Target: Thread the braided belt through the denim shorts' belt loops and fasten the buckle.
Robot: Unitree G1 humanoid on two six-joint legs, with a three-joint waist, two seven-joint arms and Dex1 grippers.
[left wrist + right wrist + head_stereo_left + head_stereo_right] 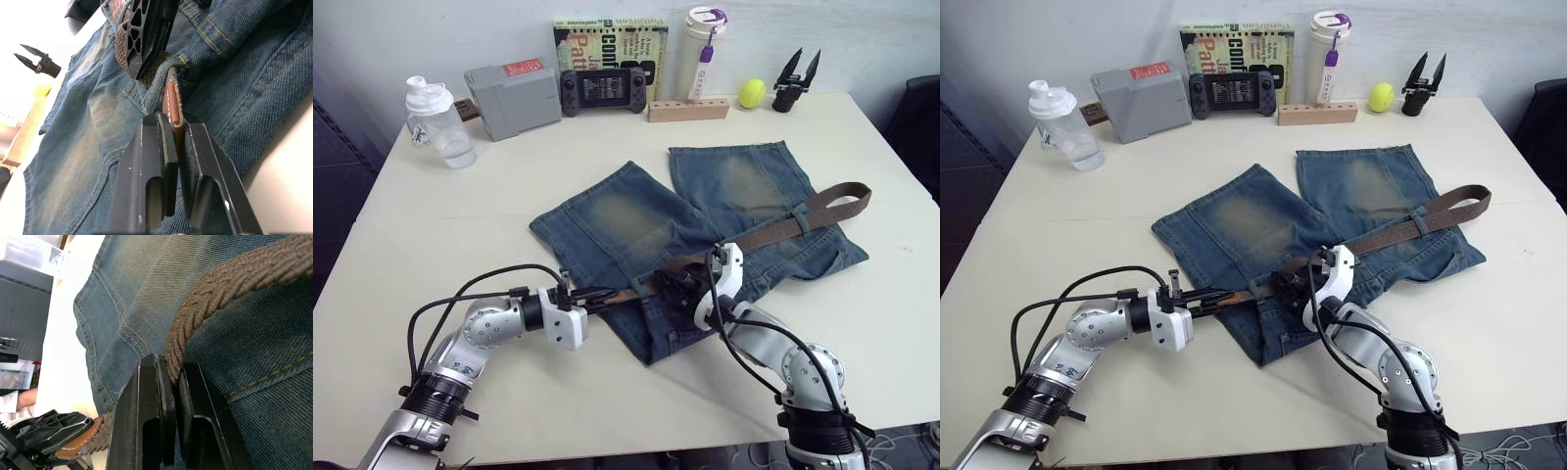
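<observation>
A pale table runs from the near edge by the robot to a white wall, with wide bare room on its left half and along the near-right corner. The denim shorts lie flat at the middle, legs pointing far and slightly left, waistband toward the near edge, well in from every table edge. The braided belt crosses the waist diagonally, its looped end resting past the right leg's outer side, then running left and nearer under a belt loop on the right side. The right gripper sits over the waistband at the middle, its fingers clenched on the woven part of the belt, as its wrist view shows. The left gripper is held above the table at the shorts' near-left edge, its fingers closed on the leather tip, which pokes out through another denim loop. The two grippers are near each other, a short span of belt between them. Along the far edge stand a clear shaker bottle, a grey box, a game controller, a book, a white tumbler, a wooden block, a yellow ball and a spare black gripper.
</observation>
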